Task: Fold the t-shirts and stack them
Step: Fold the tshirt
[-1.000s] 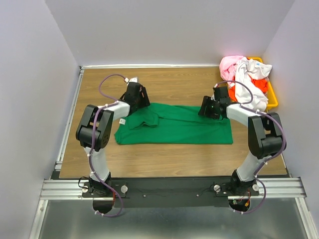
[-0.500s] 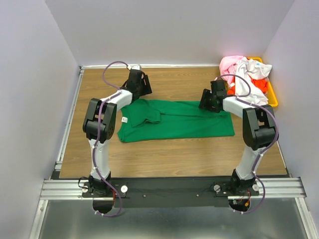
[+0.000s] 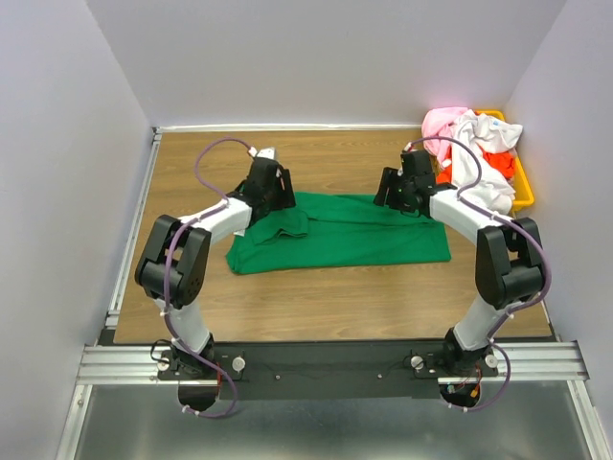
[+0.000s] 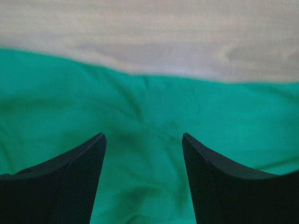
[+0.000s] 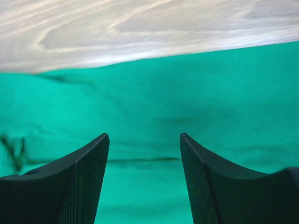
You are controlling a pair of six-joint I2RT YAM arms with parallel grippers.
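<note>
A bright green t-shirt [image 3: 350, 235] lies partly folded across the middle of the wooden table [image 3: 335, 297], bunched at its left end. My left gripper [image 3: 273, 192] is open over the shirt's far left edge; the left wrist view shows green cloth [image 4: 145, 121] between the spread fingers [image 4: 79, 182]. My right gripper [image 3: 395, 196] is open over the shirt's far right edge, with green cloth [image 5: 149, 112] below its fingers [image 5: 205, 182]. Pink [image 3: 442, 123], white [image 3: 479, 153] and orange-red [image 3: 496, 165] shirts are heaped at the back right.
A yellow-orange plastic bin [image 3: 523, 182] holds the heaped shirts at the table's back right corner. Grey walls close in the table on the left, back and right. A metal rail [image 3: 335, 362] runs along the near edge.
Both grippers pushed the shirt's far edge away from me, then rose. The shirt now lies further back and both grippers sit open over its far edge.
</note>
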